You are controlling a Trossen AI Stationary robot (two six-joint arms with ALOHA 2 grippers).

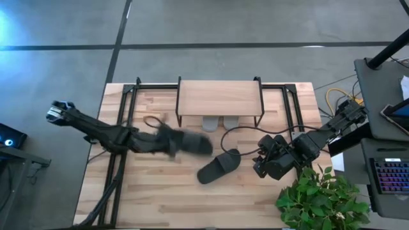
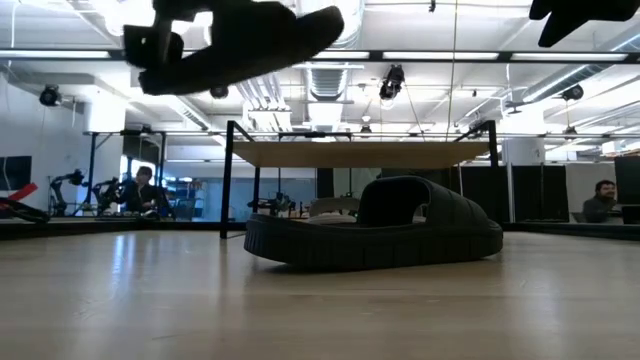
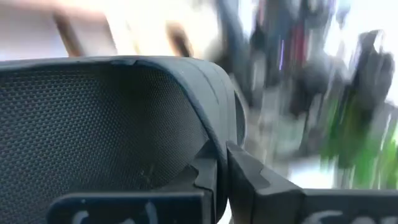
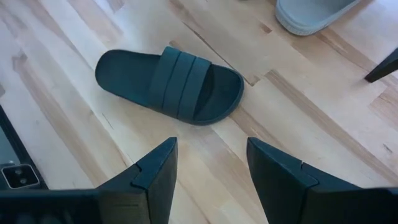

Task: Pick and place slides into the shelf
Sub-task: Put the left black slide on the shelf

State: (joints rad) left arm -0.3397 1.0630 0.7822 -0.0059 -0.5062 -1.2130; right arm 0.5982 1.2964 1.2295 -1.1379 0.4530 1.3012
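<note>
Showing: two black slides [image 1: 219,167] [image 1: 186,143], two grey slides [image 1: 209,122] [image 1: 229,121], one shelf [image 1: 219,98], one plant [image 1: 323,197].

A wooden bench [image 1: 192,191] fills the middle of the top picture. A green plant [image 1: 319,198] sits at the lower right. A keyboard [image 1: 390,176] is at the far right edge. Yellow cables [image 1: 333,96] lie above it. A person [image 2: 603,200] sits at the right of the low picture.

- We see the shelf [image 1: 220,97] board covering most of the two grey slides [image 1: 219,121].
- The black slide [image 1: 190,143] lifted near the table's middle is motion-blurred.
</note>
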